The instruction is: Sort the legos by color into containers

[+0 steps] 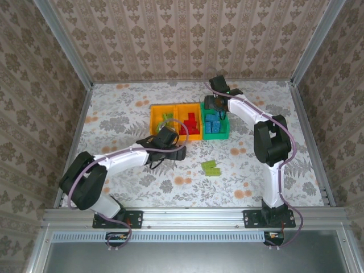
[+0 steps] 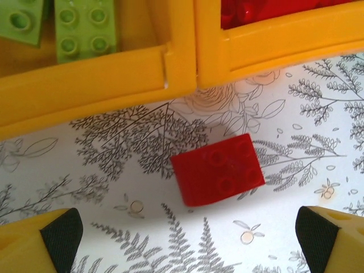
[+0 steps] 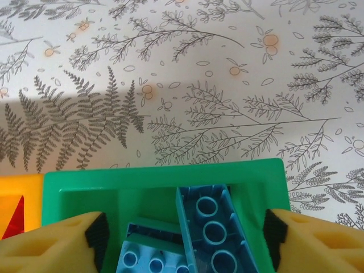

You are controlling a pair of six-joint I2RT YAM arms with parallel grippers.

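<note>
Hovering above the red brick (image 2: 219, 169), my left jaws wide apart (right jaws apart over the green bin (image 3: 165, 179)); it looks light, stiff and slick, so I'd pinch its flat sides.

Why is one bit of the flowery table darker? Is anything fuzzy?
Right wrist view: a grey shadow band crosses the table beyond the green bin. Left wrist view: the red brick is sharp, but the left gripper's fingertips at the bottom corners look soft. Top view: even light, no glare.
</note>
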